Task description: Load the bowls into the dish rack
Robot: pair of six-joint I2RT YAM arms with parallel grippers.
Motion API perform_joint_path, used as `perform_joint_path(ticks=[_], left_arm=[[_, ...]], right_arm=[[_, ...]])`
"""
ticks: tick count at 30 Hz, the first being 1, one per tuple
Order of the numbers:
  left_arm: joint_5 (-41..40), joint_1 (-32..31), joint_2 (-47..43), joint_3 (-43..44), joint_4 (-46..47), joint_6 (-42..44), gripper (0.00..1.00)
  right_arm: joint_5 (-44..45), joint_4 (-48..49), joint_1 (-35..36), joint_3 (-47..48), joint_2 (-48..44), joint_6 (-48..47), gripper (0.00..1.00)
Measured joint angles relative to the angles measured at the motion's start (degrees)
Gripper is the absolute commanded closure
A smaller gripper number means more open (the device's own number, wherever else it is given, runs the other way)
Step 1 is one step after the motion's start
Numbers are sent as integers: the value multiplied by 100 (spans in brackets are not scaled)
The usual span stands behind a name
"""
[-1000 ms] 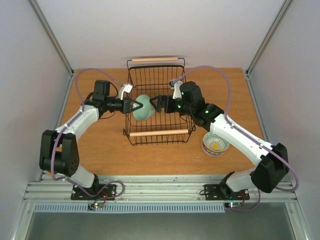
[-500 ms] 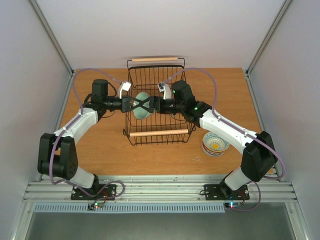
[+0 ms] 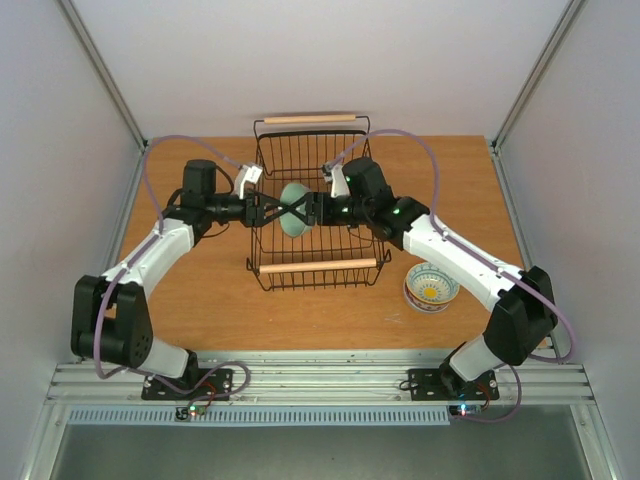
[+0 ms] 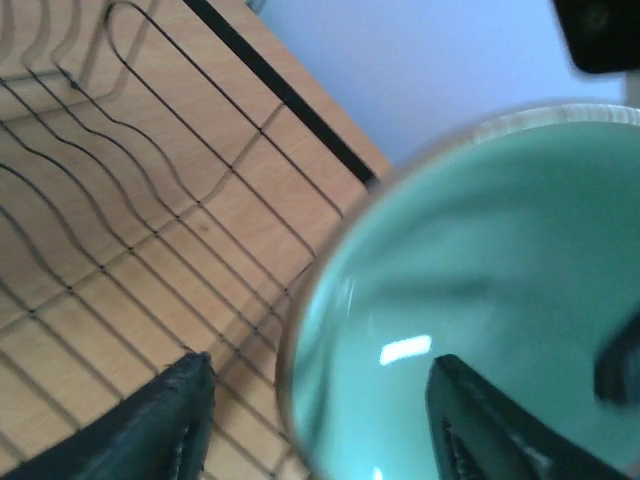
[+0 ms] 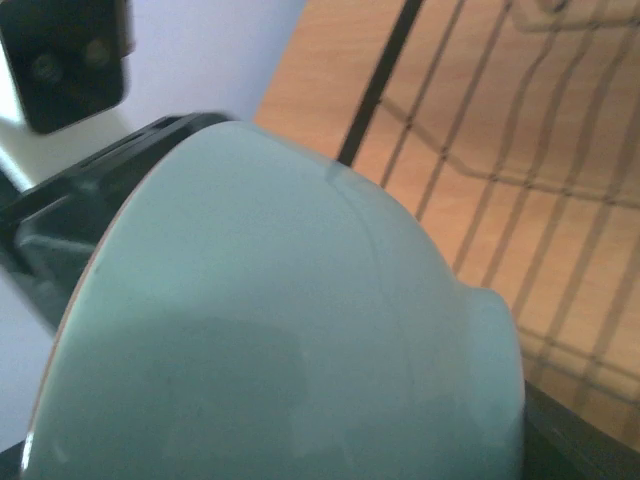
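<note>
Shows, at left, the left gripper (image 3: 280, 210) reaching in over the side wall of the dish rack (image 3: 318, 266), level with the rack's middle. Straddles the rim of the pale green bowl (image 3: 294, 226) with the jaws well apart: one finger (image 4: 170, 425) outside the wall, with rack wire showing between it and the rim, the other inside the hollow. Grips nothing, by the look of the left wrist view; cannot tell whether the inner finger touches the glaze.

Holds the bowl on edge inside the rack's outline, hollow facing left, foot facing right, between the two grippers. Suits, probably, the wavy floor wires, meant to keep dishes upright in a row with room for more. Cannot tell whether the lower rim rests on those wires or hangs just above.

Meets the bowl from the opposite side with the right gripper (image 3: 308, 208), close against the outer wall near the foot. Hides nearly all of the fingers behind the bowl in the right wrist view, so cannot tell whether clamped or apart. Suggests a handover of the bowl from the left gripper to the right.

Leaves, at far right, a blue-patterned bowl (image 3: 431, 287) upright on the table (image 3: 200, 300), near the rack's near right corner, not yet loaded.
</note>
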Motion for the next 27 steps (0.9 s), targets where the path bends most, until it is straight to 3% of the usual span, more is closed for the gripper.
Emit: perform_joint_path(ticks=[4, 13, 27], left_arm=[[-772, -76, -442, 0, -387, 328, 25], [-2288, -170, -1010, -2, -791, 992, 21], [-2511, -168, -1060, -4, -949, 1200, 19]], right_arm=[[1049, -1045, -2, 839, 192, -813, 99], [3635, -1906, -17, 2577, 1893, -2457, 99], [6334, -1517, -22, 3663, 4170, -5066, 99]])
